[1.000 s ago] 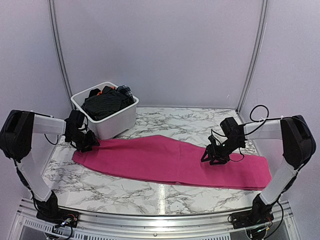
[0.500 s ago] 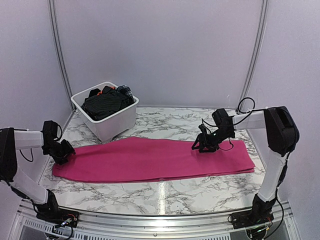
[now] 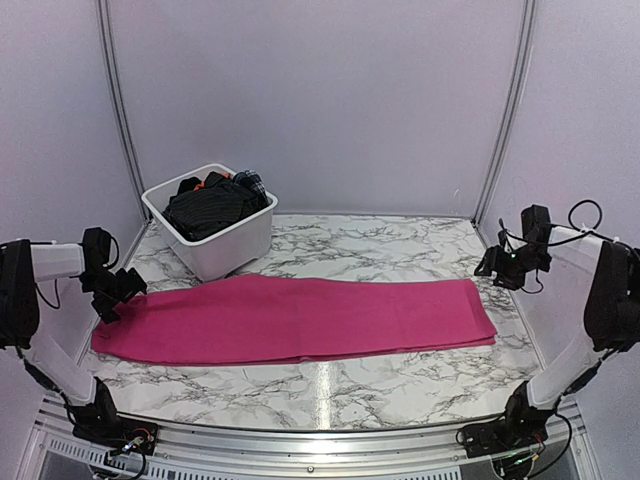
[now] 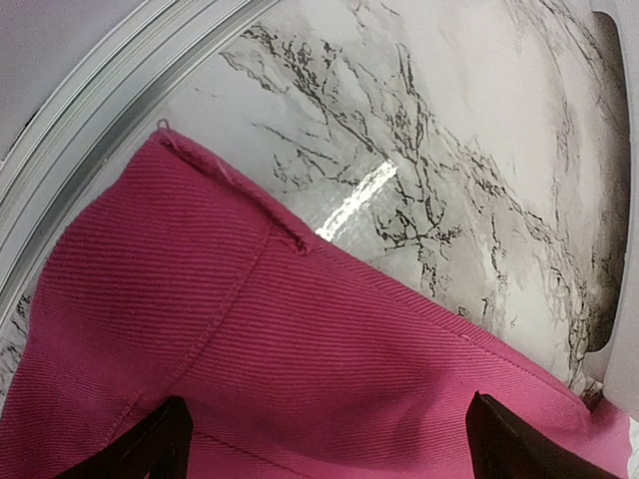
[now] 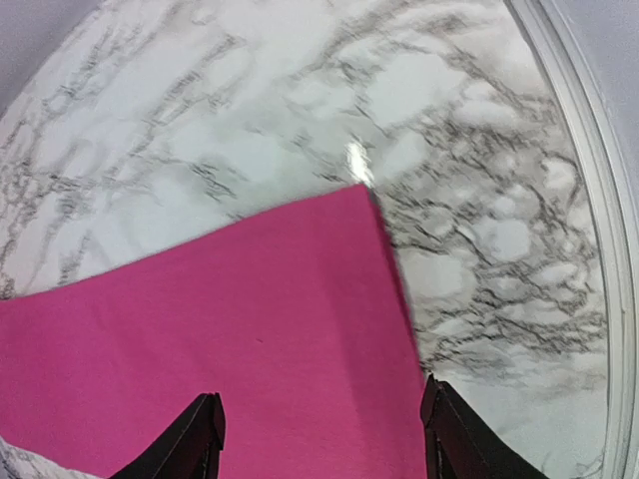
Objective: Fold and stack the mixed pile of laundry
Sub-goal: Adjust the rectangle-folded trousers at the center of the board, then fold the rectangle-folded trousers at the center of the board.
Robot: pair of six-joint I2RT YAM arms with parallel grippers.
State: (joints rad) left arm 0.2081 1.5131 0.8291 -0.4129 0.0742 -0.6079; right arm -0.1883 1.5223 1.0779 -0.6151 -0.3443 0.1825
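Our right gripper (image 3: pixel 488 269) has backed off to 3 o'clock, and the pink cloth (image 3: pixel 300 318) lies 9-to-3 with our left gripper (image 3: pixel 112 303) nearer, its jaws wide apart and the right's part open.

white links (image 3: pixel 55 260), black joints (image 3: pixel 97 248), looping black cables (image 3: pixel 585 208)

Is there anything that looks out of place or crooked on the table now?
Nothing serious. The pink cloth lies flat in one long strip; only its left end is uneven and lies close to the table's edge rail. The white tub stands upright.
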